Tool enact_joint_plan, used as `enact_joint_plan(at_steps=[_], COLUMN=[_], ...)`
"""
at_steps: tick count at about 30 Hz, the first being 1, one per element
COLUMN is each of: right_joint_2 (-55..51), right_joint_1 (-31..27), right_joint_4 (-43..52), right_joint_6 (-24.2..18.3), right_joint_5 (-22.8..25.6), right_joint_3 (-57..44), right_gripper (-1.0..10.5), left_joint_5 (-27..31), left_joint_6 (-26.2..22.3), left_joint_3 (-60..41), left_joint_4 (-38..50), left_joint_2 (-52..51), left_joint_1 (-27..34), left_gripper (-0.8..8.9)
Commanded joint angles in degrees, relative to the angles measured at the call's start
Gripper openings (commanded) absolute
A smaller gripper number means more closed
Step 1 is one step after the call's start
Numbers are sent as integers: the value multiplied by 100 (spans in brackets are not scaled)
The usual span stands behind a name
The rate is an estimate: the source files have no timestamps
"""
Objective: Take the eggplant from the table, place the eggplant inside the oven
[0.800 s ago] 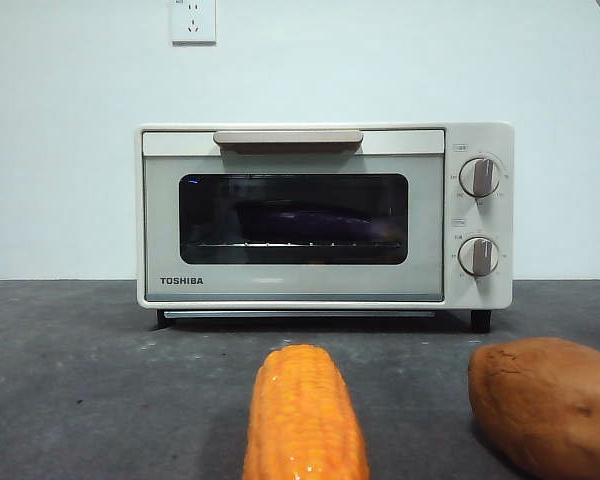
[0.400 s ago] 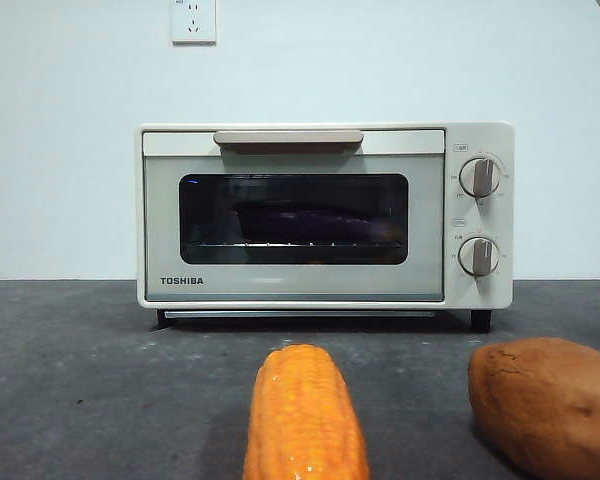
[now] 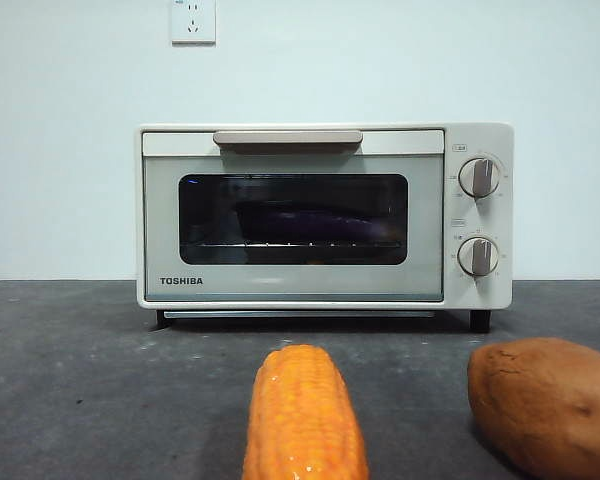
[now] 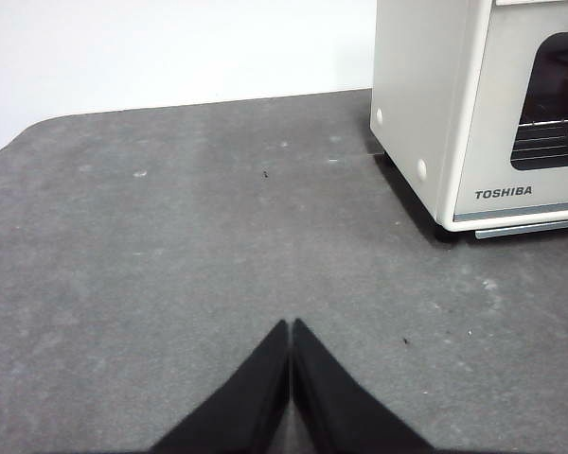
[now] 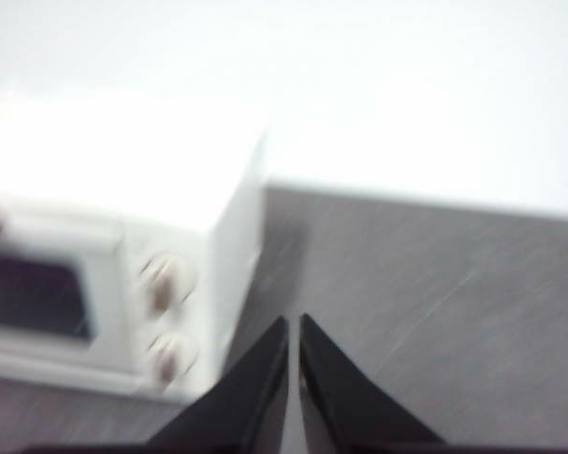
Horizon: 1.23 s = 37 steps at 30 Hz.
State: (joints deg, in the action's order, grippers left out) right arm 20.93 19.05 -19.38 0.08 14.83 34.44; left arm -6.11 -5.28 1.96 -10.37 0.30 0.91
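The cream-white oven (image 3: 325,215) stands at the back of the table (image 3: 80,380) with its door closed. Through the dark window the purple eggplant (image 3: 310,220) lies on the wire rack inside. In the left wrist view my left gripper (image 4: 291,326) hangs shut and empty over bare table, with the oven (image 4: 483,104) off to one side of it. My right gripper (image 5: 293,326) is shut with nothing in it, high up beside the oven's (image 5: 123,246) knob end; that view is blurred. Neither gripper shows in the front view.
An orange-yellow corn cob (image 3: 305,415) lies at the front middle of the table. A brown sweet potato (image 3: 545,405) sits at the front right. A wall socket (image 3: 193,20) is on the white wall behind the oven.
A black arm tip at the top right corner of the front view has gone out of view. The oven, corn cob and sweet potato have not moved.
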Motion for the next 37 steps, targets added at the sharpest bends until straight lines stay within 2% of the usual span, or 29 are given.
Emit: enact_joint_plan(at_steps=[1,7,10,19,23,37], right_joint_2=[-542,-1187,-1377,-1961,-2072,-2072], right_joint_1=[-463,-1613,-1928,-2041,-2037,-2037], right_joint_4=[35,46,111,474,876,1034], right_joint_6=[-160,-160,-162,-44,155,232], right_joint_5=[-90,-1143,-1355,-1486,-1508,-1482], right_joint_3=[35,-415,-968,-2802,-3322,-3383], right_gripper=[3,3,3,3,3,3], left_joint_5=[-4,-4,-4,-4,-4,-4], left_joint_6=[-68,-68,-68,-68,-68,-68], left_joint_3=[-90,-90,-90,-90,-90,-87], left_joint_4=[-31,-31,-31,-31,-33,-35], left_joint_2=[-11,-11,-11,-11,-11,-11], left_joint_1=[4,4,4,4,4,4], left_gripper=[6,6,6,6,6,6])
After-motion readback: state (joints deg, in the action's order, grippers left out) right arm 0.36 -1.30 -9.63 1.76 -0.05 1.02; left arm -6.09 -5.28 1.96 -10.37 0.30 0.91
